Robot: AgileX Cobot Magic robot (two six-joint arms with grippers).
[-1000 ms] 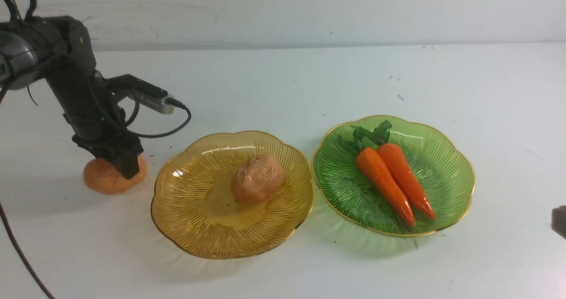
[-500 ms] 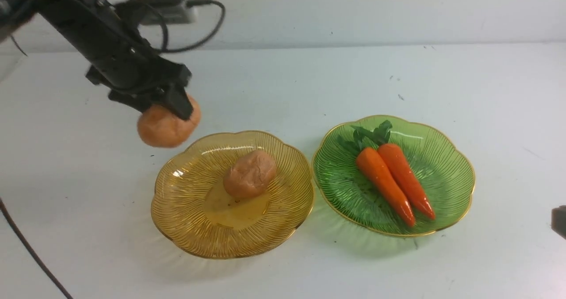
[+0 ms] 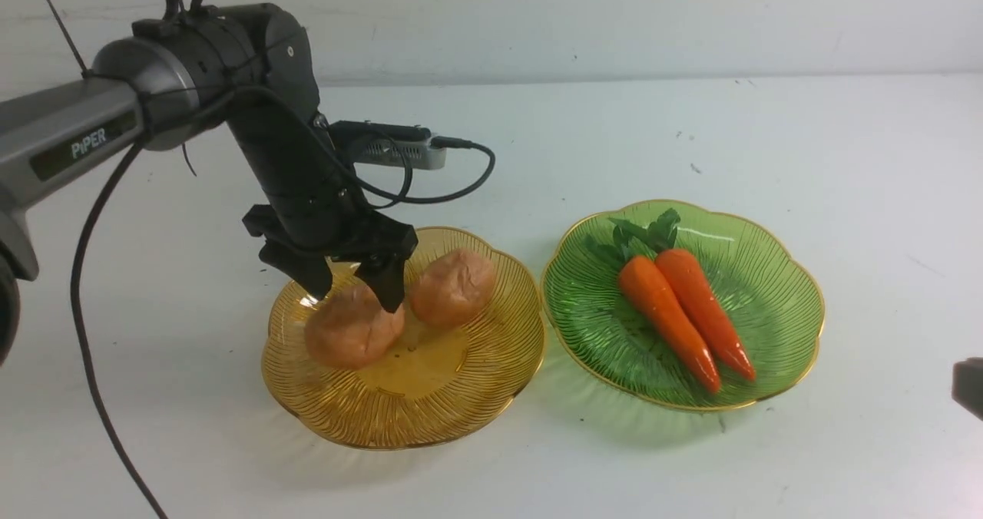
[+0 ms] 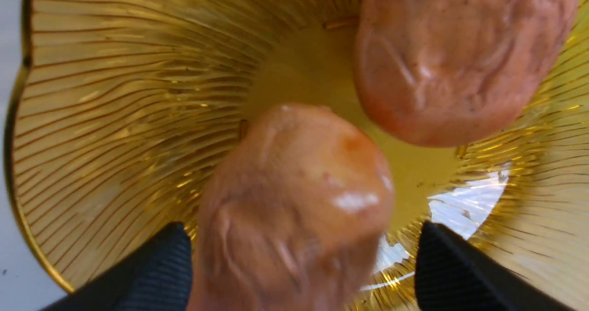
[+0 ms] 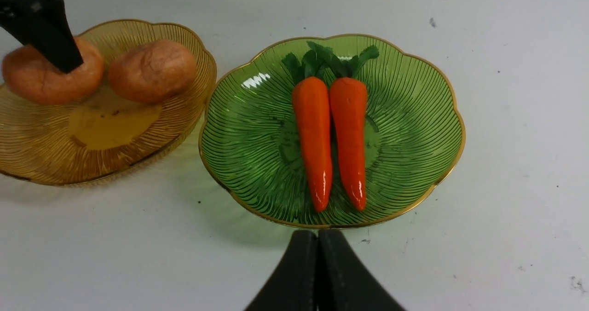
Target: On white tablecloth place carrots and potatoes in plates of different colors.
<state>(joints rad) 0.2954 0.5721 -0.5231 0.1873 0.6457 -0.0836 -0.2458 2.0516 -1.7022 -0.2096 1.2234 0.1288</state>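
Jaws spread, the left gripper (image 3: 355, 298) stands over a lumpy, mottled potato (image 3: 349, 338) resting in the ribbed amber plate (image 3: 399, 427) beside its twin (image 3: 453, 287), apparently sorting vegetables by dish. Glossy, tapered carrots (image 3: 676, 312) lie in the green plate (image 3: 768, 273) alongside the amber plate. The right gripper (image 5: 317, 237) is clenched and empty.

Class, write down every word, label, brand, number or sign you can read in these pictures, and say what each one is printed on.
"PIPER": white capitals on a dark strip along the grey link of the left arm, front view.
No other text: the amber plate, green plate, carrots, potatoes and tablecloth carry none, and neither wrist view shows any.
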